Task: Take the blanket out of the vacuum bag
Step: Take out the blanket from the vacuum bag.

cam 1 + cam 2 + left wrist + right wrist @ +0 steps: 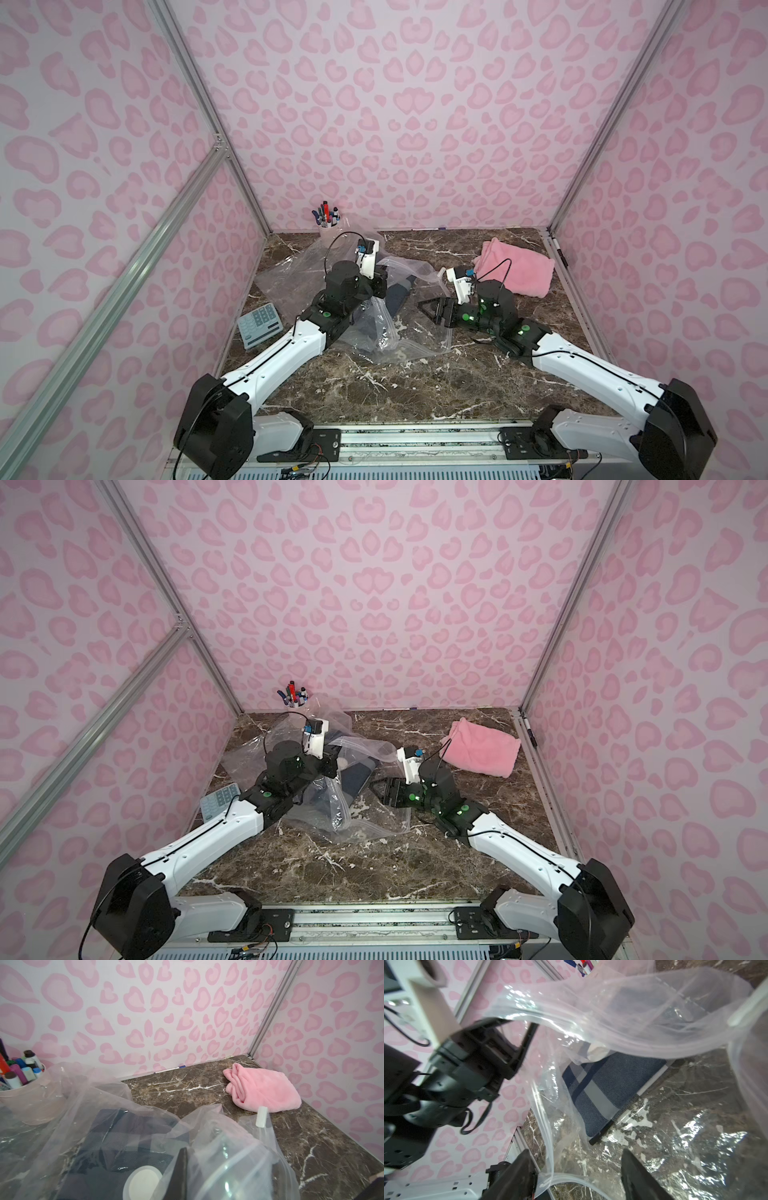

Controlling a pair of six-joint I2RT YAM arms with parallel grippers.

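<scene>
Left claw aloft — on vacuum bag

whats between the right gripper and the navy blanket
Only the vacuum bag's clear crinkled plastic, seen in the right wrist view, between the open right gripper and the blanket.

Bare brown marble tabletop lay open near me. The crinkly clear plastic bag sprawled mid-table between my arms; pink fluffy folded cloth blocked the far right, grey calculator the left edge.
</scene>
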